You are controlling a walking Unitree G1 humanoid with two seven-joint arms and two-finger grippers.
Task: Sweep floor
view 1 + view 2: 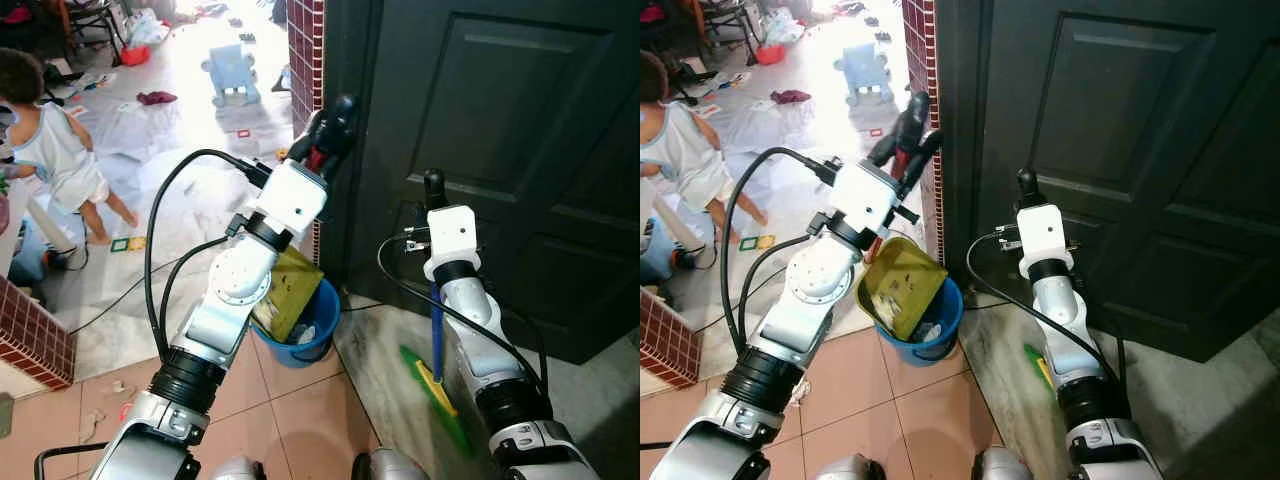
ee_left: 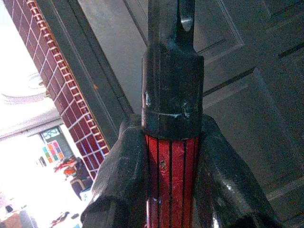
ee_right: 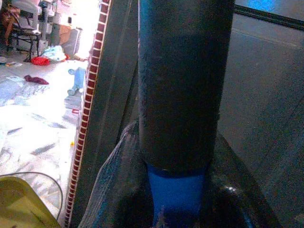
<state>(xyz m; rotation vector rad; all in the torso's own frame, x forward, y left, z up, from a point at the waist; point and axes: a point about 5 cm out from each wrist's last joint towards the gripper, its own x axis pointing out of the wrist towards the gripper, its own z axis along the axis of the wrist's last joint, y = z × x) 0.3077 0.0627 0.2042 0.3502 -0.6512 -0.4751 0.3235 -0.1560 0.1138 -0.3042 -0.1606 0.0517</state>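
The left end effector was raised beside the red brick pillar, its two black fingers clamped on either side of a red ribbed handle with a black cap. From that handle hung the olive-yellow plastic dustpan, tilted over the rim of a blue plastic bucket that stood on the tan tiled floor at the foot of the pillar.

The right end effector was held up close to the dark panelled door, its fingers closed around a blue broom handle with a black upper sleeve. The blue shaft ran down beside the right forearm to a green and yellow broom head, which rested on the grey stone threshold in front of the door.

Past the pillar, a sunlit floor was strewn with toys and cloths, among them a pale blue plastic toy. A child in a light top stood there, well apart from the robot.
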